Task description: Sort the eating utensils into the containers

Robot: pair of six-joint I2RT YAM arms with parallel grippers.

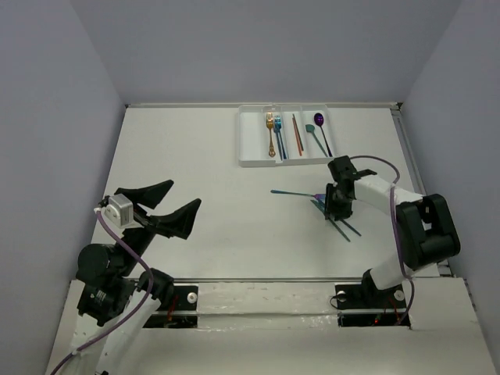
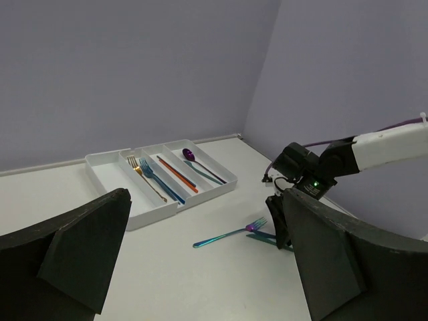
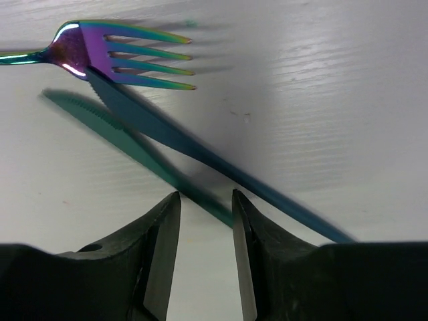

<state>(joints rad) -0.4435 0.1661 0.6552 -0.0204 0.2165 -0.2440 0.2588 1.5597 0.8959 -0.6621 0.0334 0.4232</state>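
Right gripper [image 3: 205, 198] low over white table [image 1: 195, 156], lilac walls [image 1: 273, 47] around.

no legible text, label, brand, number or sign in any view.

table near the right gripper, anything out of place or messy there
Yes. A fork, a blue knife and a teal knife lie loose on the table, outside the tray, bunched at odd angles; the blue knife's tip touches the fork's head. The right gripper hangs open over the teal knife.
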